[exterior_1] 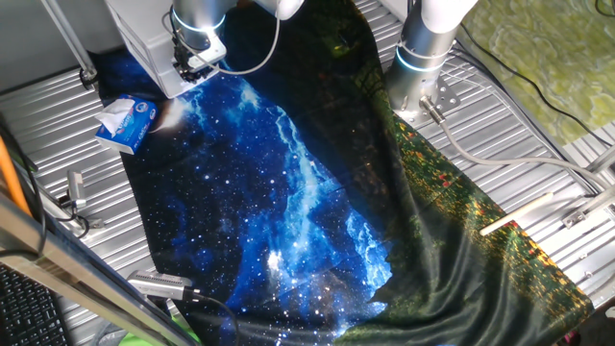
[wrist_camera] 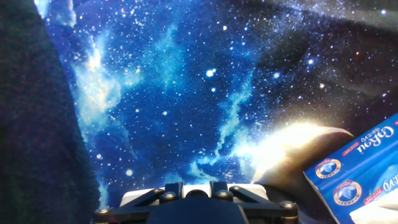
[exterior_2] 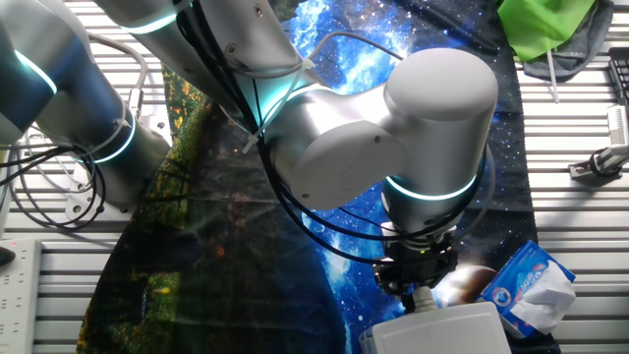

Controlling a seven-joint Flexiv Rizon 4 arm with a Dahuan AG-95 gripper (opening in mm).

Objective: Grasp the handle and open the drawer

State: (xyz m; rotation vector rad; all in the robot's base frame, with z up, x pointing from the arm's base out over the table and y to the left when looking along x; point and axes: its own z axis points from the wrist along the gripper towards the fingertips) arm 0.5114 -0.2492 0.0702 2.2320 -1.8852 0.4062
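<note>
My gripper [exterior_2: 418,285] sits at the drawer [exterior_2: 442,329] front, beside the carton [exterior_2: 531,287]; can't tell if it's closed on the handle, so pulling may slip off.

Carton side, lower right of the hand view: the blue-and-white carton [wrist_camera: 364,174] carried a slanted white script word, only partly legible, perhaps "GoFou".
Carton emblems: two round badges sat below that word, their lettering too small to read.
Fixed views: the same carton [exterior_1: 126,122] [exterior_2: 531,288] showed no legible print.
</note>
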